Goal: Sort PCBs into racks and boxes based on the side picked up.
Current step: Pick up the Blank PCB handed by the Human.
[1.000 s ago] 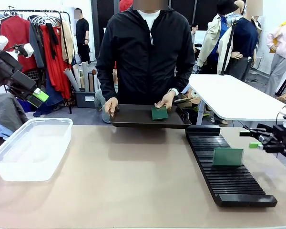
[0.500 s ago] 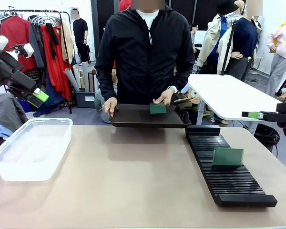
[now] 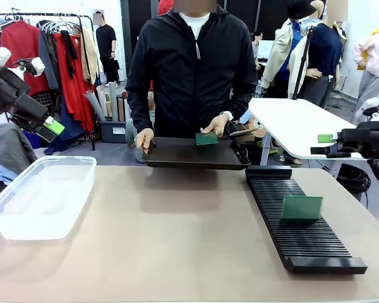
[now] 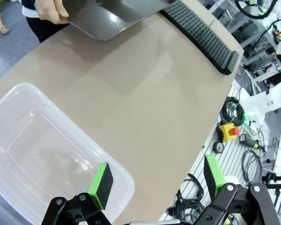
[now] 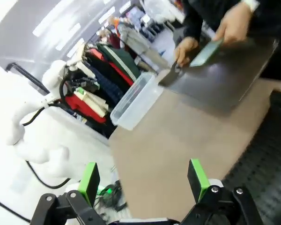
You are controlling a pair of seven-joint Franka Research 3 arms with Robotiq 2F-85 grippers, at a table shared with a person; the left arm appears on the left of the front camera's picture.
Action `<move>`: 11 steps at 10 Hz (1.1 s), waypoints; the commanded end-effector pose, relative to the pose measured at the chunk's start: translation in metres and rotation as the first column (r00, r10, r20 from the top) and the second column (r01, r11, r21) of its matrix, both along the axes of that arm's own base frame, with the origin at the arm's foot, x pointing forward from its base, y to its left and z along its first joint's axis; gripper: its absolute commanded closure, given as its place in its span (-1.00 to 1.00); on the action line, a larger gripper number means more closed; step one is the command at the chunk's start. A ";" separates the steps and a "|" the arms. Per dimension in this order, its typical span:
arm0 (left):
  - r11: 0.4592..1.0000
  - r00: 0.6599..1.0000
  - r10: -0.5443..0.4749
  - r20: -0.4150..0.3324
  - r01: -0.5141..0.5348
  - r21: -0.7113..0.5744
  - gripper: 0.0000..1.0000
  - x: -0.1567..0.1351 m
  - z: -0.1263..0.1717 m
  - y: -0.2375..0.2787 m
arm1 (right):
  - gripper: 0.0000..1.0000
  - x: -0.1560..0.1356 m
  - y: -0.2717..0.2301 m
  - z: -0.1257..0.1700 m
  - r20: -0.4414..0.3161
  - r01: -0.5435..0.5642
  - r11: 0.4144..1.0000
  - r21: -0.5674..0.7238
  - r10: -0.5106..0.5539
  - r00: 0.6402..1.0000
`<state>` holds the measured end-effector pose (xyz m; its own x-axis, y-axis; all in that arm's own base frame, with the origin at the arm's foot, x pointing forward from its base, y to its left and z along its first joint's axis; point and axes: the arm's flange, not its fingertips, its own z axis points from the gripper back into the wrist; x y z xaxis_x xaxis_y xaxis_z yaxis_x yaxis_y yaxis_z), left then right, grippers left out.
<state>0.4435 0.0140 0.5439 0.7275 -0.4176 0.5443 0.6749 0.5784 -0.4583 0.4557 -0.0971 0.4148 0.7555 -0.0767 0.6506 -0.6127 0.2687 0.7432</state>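
Note:
One green PCB (image 3: 302,207) stands upright in a slot of the long black rack (image 3: 290,237) at the right. The person across the table lifts a second PCB (image 3: 206,139) (image 5: 206,54) off a dark tray (image 3: 177,158) with one hand; the other hand holds the tray. The clear box (image 3: 41,196) (image 4: 37,154) sits at the left with nothing in it. My left gripper (image 3: 50,129) (image 4: 157,180) hovers open high above the box's left side. My right gripper (image 3: 323,144) (image 5: 143,180) hangs open above the rack's far right, pointing left, with nothing between its fingers.
The tan table (image 3: 177,233) is bare between box and rack. A white side table (image 3: 303,129) stands behind the rack. The rack (image 4: 201,35) and tray (image 4: 112,18) appear far off in the left wrist view. Cables and equipment (image 4: 239,140) lie beyond the table's near edge.
My right gripper has risen and swung left from low beside the rack. The person has lifted the PCB off the tray surface. The left arm has not moved.

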 end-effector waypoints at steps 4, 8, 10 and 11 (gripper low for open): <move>1.000 1.000 -0.004 0.003 0.004 -0.006 -1.00 0.000 0.001 0.000 | -1.00 -0.029 0.024 0.013 -0.175 -0.120 0.993 0.013 0.120 0.977; 1.000 1.000 -0.004 0.003 0.004 -0.006 -1.00 0.000 0.001 0.000 | -1.00 -0.023 0.021 0.006 -0.142 -0.109 0.994 -0.004 0.108 0.984; 1.000 1.000 -0.004 0.003 0.004 -0.006 -1.00 0.000 0.001 0.000 | -1.00 -0.023 0.021 0.006 -0.142 -0.109 0.994 -0.004 0.108 0.984; 1.000 1.000 -0.004 0.003 0.004 -0.006 -1.00 0.000 0.001 0.000 | -1.00 -0.023 0.021 0.006 -0.142 -0.109 0.994 -0.004 0.108 0.984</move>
<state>0.4435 0.0140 0.5440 0.7275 -0.4177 0.5444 0.6749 0.5784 -0.4582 0.4305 -0.0751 0.4192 0.8474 0.0160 0.5308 -0.5218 0.2102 0.8268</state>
